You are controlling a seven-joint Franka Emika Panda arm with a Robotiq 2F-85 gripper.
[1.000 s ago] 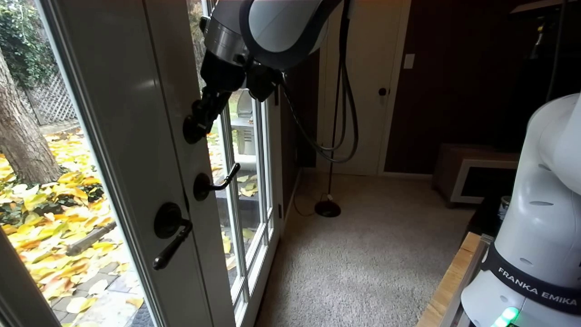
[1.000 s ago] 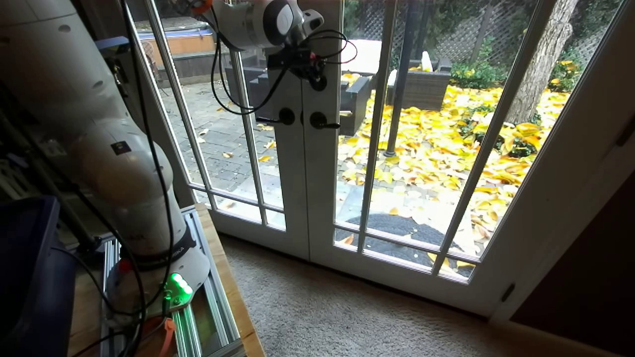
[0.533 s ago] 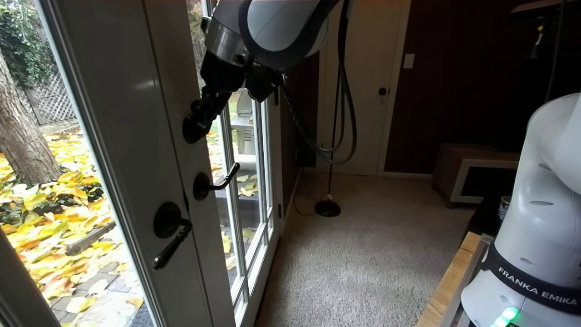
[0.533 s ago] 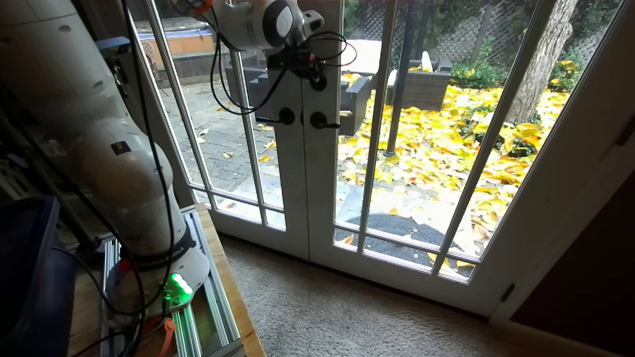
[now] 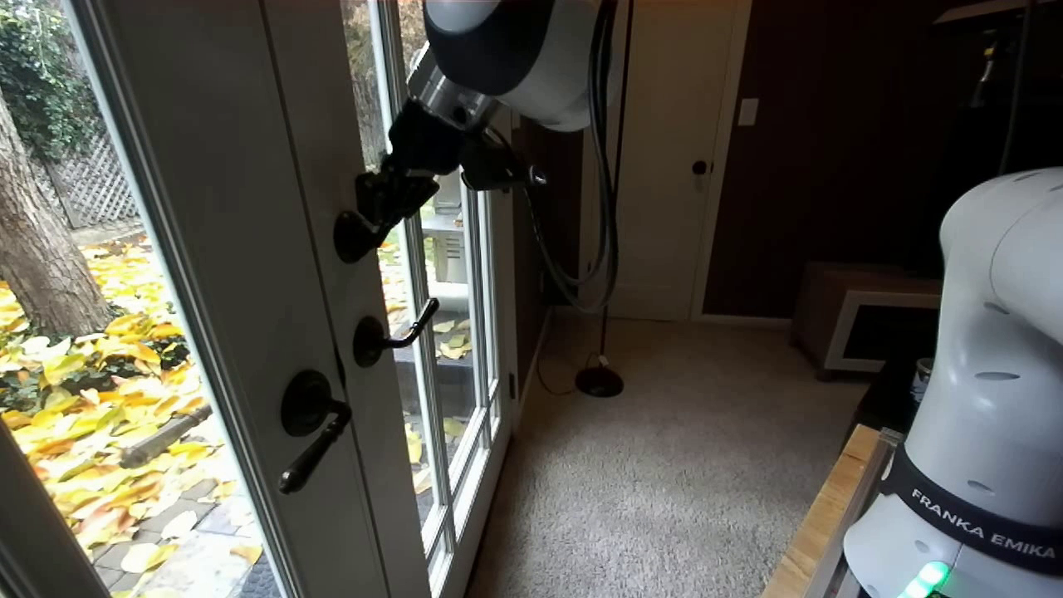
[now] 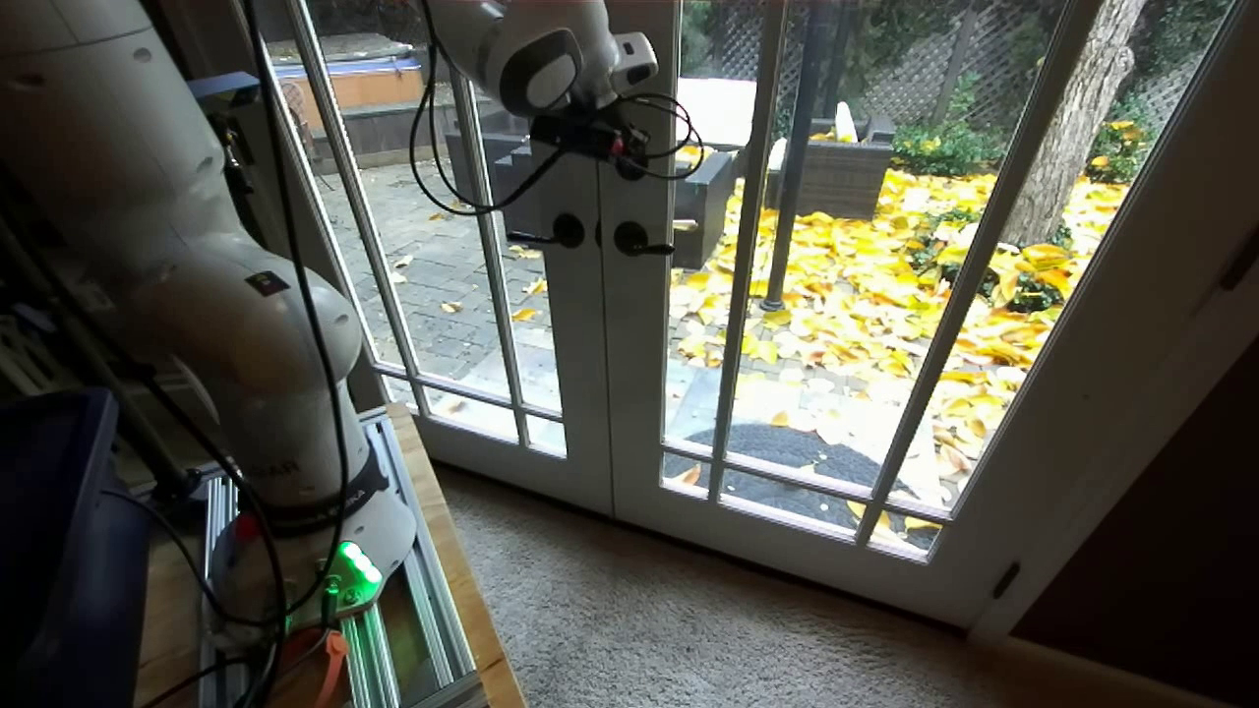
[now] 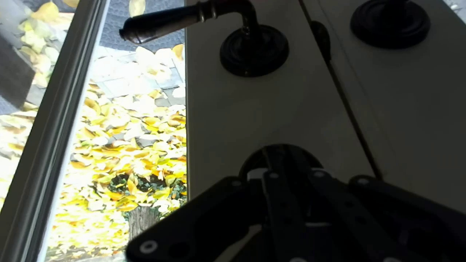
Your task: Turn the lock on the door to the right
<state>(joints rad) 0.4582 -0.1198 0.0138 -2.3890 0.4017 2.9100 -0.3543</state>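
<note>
Gripper (image 5: 376, 223) tilted, lock (image 5: 350, 239) at its tips (contact unclear), door (image 5: 320, 91) behind

Outside, yellow leaves (image 6: 846, 261) lie around a tree trunk (image 6: 1077, 128); inside, a cabinet (image 5: 868, 324) stands on carpet (image 5: 648, 465).

On the door (image 5: 392, 465), the lock (image 5: 349, 239) sits above a lever (image 5: 370, 341).

A wooden desk (image 6: 169, 644), its edge showing in both exterior views, carries parallel aluminium rails (image 6: 431, 575), with the white robot base (image 6: 390, 526) standing over them. Alongside is a dark blue bin (image 6: 59, 551), its underside hidden. The grey pile carpet (image 5: 623, 465) bears a pole's round black foot (image 5: 600, 382) and a low cabinet (image 5: 880, 320).
</note>
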